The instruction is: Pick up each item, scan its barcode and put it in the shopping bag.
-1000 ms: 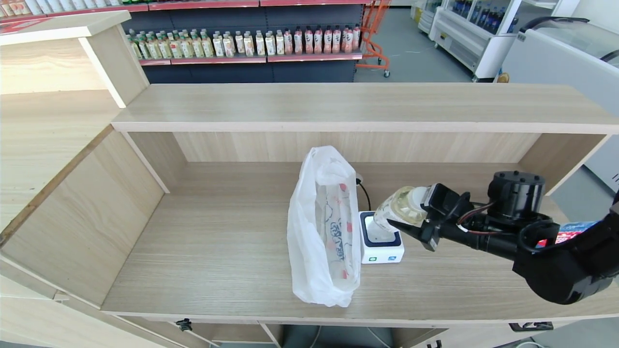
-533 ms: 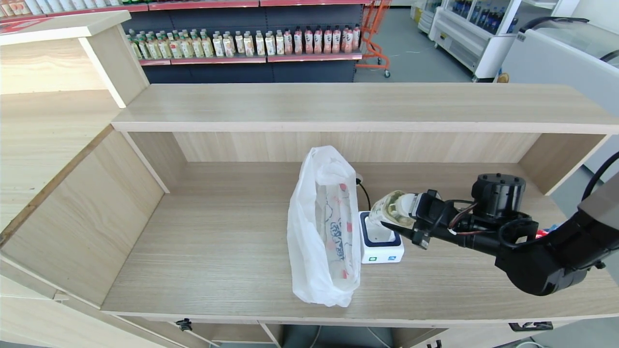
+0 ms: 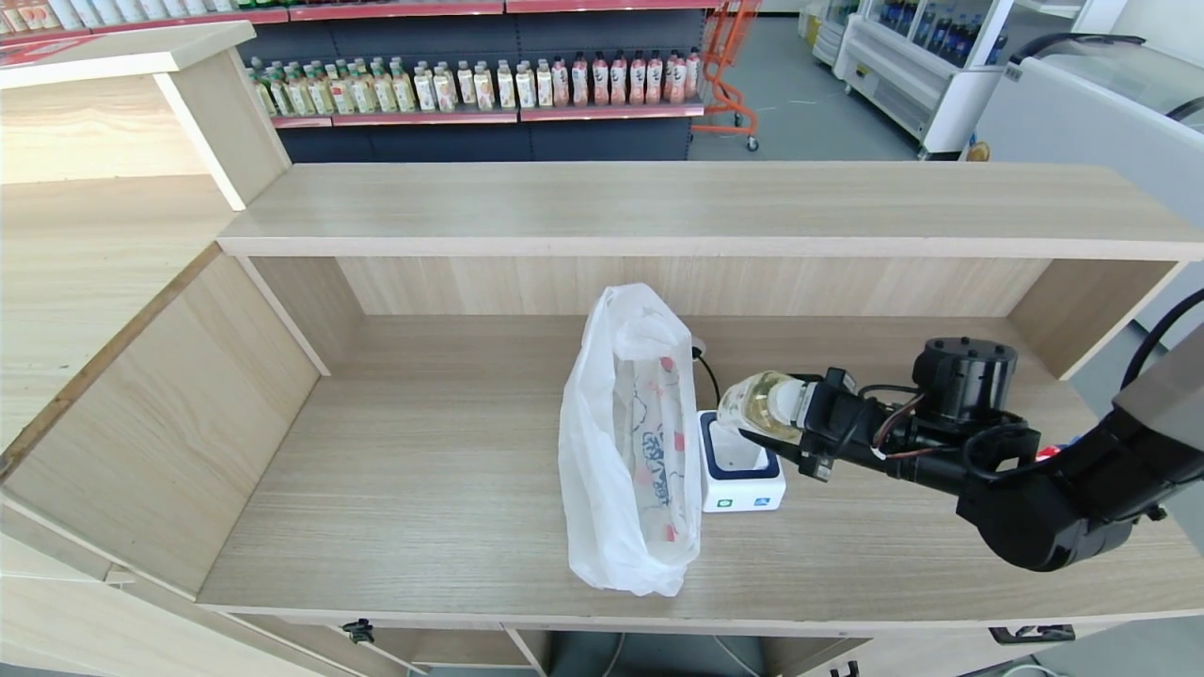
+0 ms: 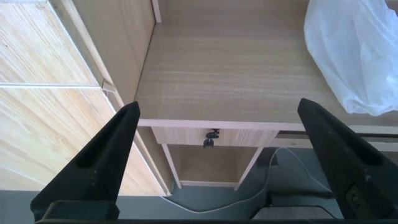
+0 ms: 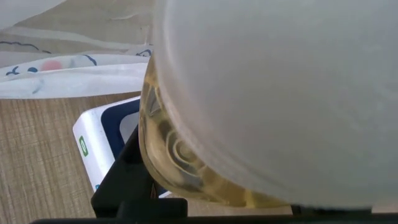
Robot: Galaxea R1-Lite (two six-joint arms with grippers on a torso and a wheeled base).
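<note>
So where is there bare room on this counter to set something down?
Widest bare stretch: the counter between the left wall and the bag. A smaller strip along the near edge, right of the bag. Crowded: bag, scanner and the right gripper holding a bottle above it.

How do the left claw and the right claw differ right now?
The left claw is open and empty; the right claw is shut on a bottle. The left claw is near the front edge of the counter; the right claw is above the scanner. Both are black.
</note>
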